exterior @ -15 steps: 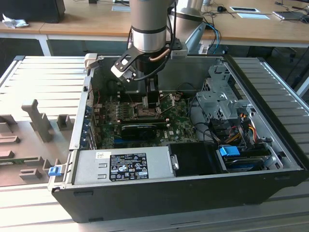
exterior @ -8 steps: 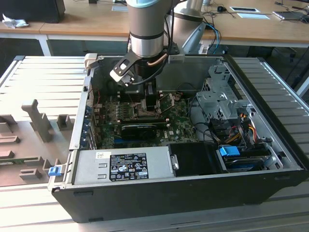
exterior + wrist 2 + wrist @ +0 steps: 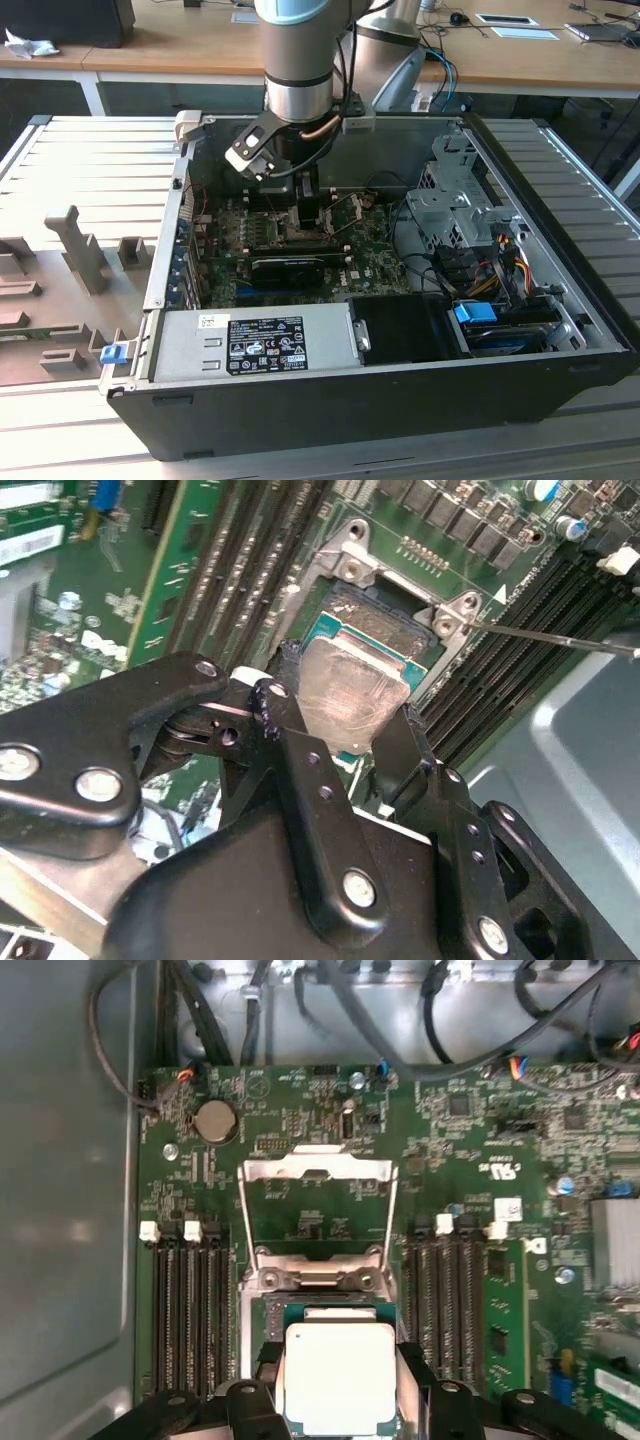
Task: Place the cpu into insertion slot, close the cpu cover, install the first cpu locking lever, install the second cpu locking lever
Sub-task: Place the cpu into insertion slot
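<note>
Step in hand: cpu placement. My gripper (image 3: pixel 300 220), upper centre of the exterior view, clamps the cpu (image 3: pixel 340 1375) by two edges over the insertion slot (image 3: pixel 385 615). The cpu cover (image 3: pixel 316 1168) stands open. Judgement: seating calls for square alignment.

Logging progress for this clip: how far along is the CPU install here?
Done: nothing finished yet. In hand: the claw grips the cpu right over the insertion slot; whether it is seated I cannot tell. Left: the cpu cover stands open, hinged back, and a locking lever sticks out unlatched.
</note>
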Controlling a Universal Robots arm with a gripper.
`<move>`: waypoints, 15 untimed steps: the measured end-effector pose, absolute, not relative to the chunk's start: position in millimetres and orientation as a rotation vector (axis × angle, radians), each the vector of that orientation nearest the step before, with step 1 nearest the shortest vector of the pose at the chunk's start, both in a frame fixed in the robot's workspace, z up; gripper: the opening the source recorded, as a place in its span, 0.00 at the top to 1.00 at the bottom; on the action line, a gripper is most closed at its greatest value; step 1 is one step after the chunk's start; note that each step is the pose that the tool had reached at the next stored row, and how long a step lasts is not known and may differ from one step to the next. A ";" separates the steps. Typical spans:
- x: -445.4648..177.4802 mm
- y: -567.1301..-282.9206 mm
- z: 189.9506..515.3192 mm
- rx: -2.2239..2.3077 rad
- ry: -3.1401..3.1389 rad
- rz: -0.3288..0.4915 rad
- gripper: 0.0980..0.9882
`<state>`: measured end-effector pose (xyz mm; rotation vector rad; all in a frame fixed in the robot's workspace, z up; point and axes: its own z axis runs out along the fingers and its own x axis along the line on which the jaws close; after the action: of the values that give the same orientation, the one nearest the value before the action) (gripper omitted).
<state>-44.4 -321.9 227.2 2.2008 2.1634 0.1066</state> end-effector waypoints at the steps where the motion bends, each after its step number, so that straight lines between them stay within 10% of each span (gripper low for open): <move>1: -44.7 -319.9 224.9 2.201 2.164 0.107 0.51; 15: -46.3 -316.3 203.2 2.200 2.167 0.105 0.51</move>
<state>-46.3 -316.3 203.2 2.1996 2.1667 0.1048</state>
